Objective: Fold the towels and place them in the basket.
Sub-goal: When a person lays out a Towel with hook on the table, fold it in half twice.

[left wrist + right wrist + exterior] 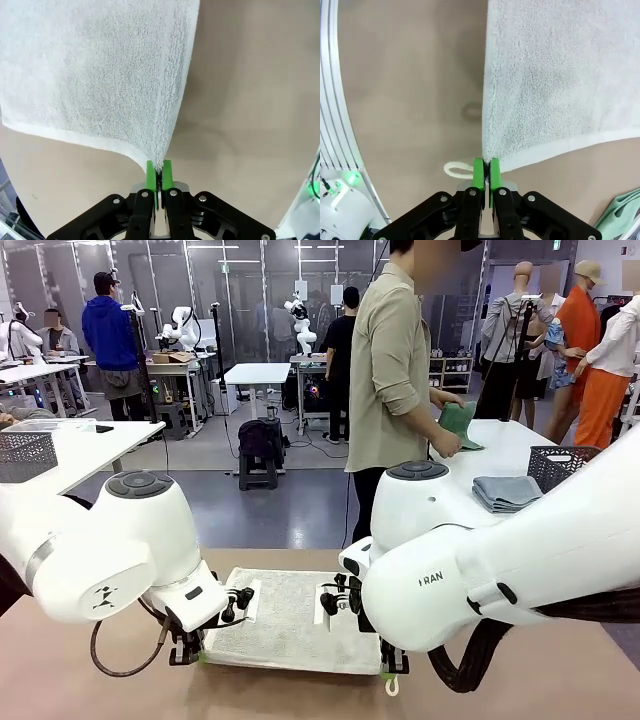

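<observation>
The cream-white towel (290, 625) lies spread on the tan worktop (100, 680) between the arms, the left pincer (159, 169) clenched on one near corner and the right pincer (486, 167) on the other, while what looks like the dark basket (562, 464) stands well apart on the far white worktop (515, 440).
</observation>
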You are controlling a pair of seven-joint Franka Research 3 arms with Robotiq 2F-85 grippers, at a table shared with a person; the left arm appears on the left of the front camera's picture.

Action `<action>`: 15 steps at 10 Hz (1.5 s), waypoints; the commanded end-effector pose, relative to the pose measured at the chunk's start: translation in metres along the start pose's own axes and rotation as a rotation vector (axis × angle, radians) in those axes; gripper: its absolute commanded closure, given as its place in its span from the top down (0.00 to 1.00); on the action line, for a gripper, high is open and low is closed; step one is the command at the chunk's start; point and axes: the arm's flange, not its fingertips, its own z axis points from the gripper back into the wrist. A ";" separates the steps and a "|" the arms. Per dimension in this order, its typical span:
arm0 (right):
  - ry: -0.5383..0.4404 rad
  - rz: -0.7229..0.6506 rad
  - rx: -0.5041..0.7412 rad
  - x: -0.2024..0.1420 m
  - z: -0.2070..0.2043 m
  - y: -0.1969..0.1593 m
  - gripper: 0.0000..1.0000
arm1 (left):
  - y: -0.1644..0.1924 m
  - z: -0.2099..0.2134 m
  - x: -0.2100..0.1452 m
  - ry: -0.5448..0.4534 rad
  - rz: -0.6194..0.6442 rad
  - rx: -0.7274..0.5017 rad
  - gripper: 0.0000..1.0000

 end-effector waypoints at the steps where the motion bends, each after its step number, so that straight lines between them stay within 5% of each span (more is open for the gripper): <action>1: 0.002 0.020 0.007 -0.002 0.006 0.005 0.00 | -0.006 0.005 -0.010 -0.016 -0.016 0.005 0.00; 5: -0.015 0.039 0.008 -0.003 0.016 -0.010 0.00 | 0.005 0.014 0.001 -0.005 -0.032 0.017 0.00; 15: -0.067 0.086 -0.055 0.000 0.072 -0.078 0.00 | 0.099 0.056 0.013 0.044 -0.009 0.080 0.00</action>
